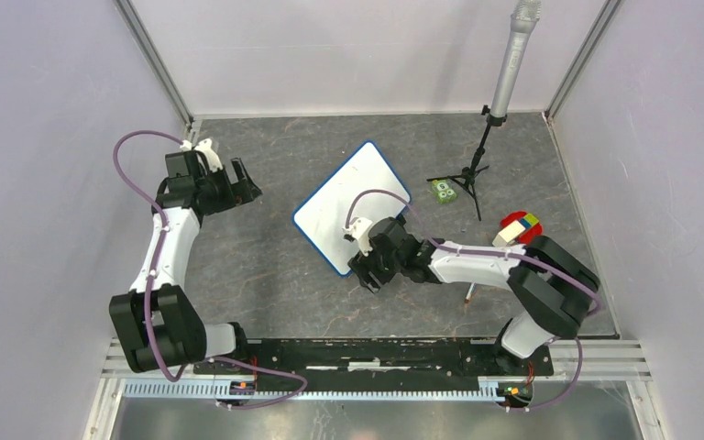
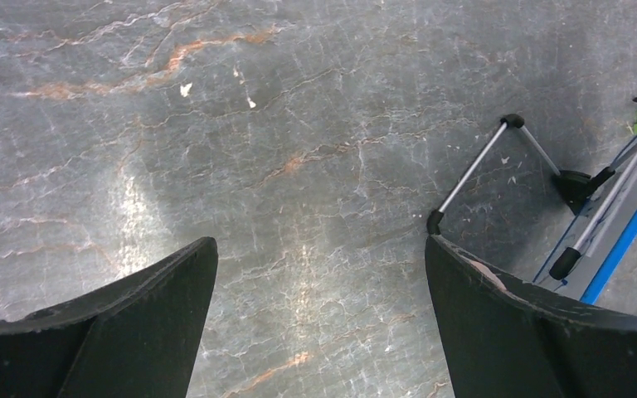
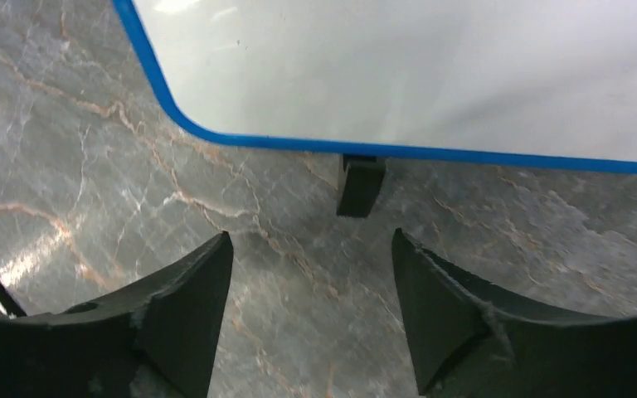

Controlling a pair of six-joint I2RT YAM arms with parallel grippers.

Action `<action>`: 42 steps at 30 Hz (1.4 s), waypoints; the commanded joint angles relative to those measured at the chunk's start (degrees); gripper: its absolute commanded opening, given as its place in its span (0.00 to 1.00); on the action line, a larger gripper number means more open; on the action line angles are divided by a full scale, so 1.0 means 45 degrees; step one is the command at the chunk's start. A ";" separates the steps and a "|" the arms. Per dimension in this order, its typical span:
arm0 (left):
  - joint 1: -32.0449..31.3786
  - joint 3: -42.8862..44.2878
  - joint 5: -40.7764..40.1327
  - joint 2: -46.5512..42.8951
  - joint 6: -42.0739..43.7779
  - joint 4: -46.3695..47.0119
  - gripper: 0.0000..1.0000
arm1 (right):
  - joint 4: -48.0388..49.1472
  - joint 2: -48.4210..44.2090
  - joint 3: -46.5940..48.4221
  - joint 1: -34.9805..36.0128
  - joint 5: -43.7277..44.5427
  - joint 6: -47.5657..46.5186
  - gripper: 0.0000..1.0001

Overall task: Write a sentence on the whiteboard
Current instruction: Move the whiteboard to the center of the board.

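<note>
Saw a glossy, smooth white face on the whiteboard (image 3: 423, 66), edged in smooth blue plastic. Found the desk (image 2: 299, 124) grey and marble-veined, with a faint sheen. Noted matt black plastic, scuffed and rough-edged, on the left tool (image 2: 320, 249) and right tool (image 3: 311, 249).

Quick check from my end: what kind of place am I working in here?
Probably a lab robot cell: plain panel walls in metal framing box in a stone-patterned table, what looks like a microphone stands on a tripod at the back, and a mounting rail runs along the near edge.
</note>
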 commanded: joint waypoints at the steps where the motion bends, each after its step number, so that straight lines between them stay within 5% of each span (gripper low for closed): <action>1: 0.0061 0.0788 0.1733 0.0525 0.0718 0.0489 1.00 | -0.0172 -0.1620 -0.0172 -0.0022 -0.0257 -0.0981 0.78; 7: -0.0200 0.2786 0.4801 0.3310 0.2271 0.0362 1.00 | -0.1353 -0.3334 0.0050 -0.0742 -0.1936 -0.3288 0.81; 11: -0.0994 0.4183 0.5257 0.5417 0.3020 -0.0039 0.92 | -0.1828 -0.4082 -0.0055 -0.2677 -0.3239 -0.3959 0.82; 20: -0.3263 0.5471 0.5668 0.8727 0.3820 -0.0381 0.73 | -0.2541 -0.5234 -0.0687 -0.4748 -0.2550 -0.5147 0.80; 34: -0.5094 0.7025 0.5976 1.1052 0.4784 -0.1822 0.61 | -0.1979 -0.4628 -0.0885 -0.6284 -0.2383 -0.5862 0.76; 42: -0.6142 0.7222 0.5119 1.1233 0.5793 -0.3113 0.45 | -0.2519 -0.4708 -0.0972 -0.6833 -0.2784 -0.6195 0.76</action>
